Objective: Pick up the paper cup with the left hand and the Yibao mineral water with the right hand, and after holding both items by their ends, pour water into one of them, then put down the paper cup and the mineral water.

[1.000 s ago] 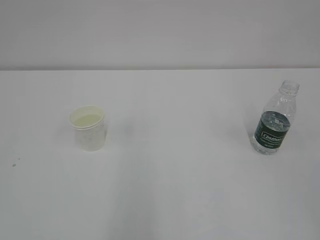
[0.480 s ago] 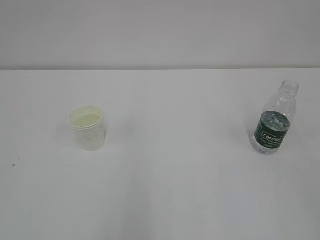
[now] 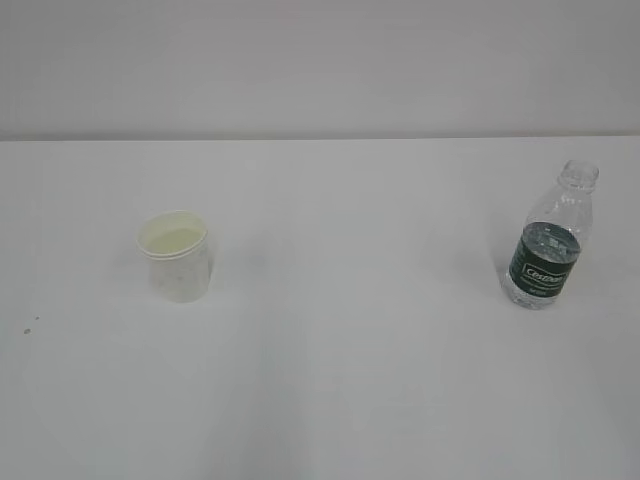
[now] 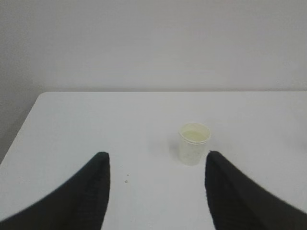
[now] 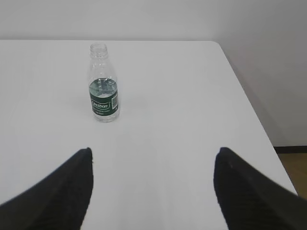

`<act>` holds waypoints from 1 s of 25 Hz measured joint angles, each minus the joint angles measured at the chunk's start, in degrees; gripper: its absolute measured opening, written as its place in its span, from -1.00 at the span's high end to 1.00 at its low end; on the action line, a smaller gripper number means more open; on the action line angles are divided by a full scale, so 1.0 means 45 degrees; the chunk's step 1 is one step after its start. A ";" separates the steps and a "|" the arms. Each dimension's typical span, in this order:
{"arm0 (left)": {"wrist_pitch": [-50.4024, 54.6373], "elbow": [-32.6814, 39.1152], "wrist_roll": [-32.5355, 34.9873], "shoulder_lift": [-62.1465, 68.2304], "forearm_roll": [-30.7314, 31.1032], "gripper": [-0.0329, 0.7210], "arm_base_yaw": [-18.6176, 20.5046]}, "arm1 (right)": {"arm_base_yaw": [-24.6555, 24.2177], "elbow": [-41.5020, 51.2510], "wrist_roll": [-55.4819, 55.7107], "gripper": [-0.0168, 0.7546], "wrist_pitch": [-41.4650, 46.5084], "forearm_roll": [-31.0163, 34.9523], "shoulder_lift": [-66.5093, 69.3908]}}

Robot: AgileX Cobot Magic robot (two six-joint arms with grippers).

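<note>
Paper cup (image 4: 194,143) upright, left half of table (image 3: 330,380), ahead of left gripper (image 4: 157,165), slightly right of centre. Water bottle (image 5: 102,91) upright near right edge, ahead-left of right gripper (image 5: 152,163). Both grippers spread, empty, well apart from targets.

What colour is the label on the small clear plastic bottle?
Dark green with white lettering on the clear ribbed plastic bottle; the right wrist view shows it best.
</note>
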 joint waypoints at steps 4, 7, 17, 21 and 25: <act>-0.0028 0.0583 0.0000 0.0000 0.0000 -0.25 0.0000 | 0.0000 0.0362 0.0000 -0.57 -0.0323 0.0001 0.0000; -0.0102 0.0925 0.0000 0.0000 0.0000 -0.25 0.0000 | 0.0000 0.0480 0.0000 -0.57 -0.0375 0.0001 0.0000; -0.0659 0.1515 0.0000 0.0000 0.0388 -0.24 0.0000 | 0.0000 0.0591 -0.0020 -0.57 -0.0846 -0.0439 0.0000; -0.0594 0.2009 0.0000 0.0000 0.0336 -0.24 0.0000 | 0.0000 0.0591 -0.0020 -0.57 -0.0846 -0.0498 0.0000; -0.0175 0.2201 0.0000 0.0000 0.0312 -0.24 0.0000 | 0.0000 0.0761 -0.0020 -0.57 -0.0871 -0.0539 0.0000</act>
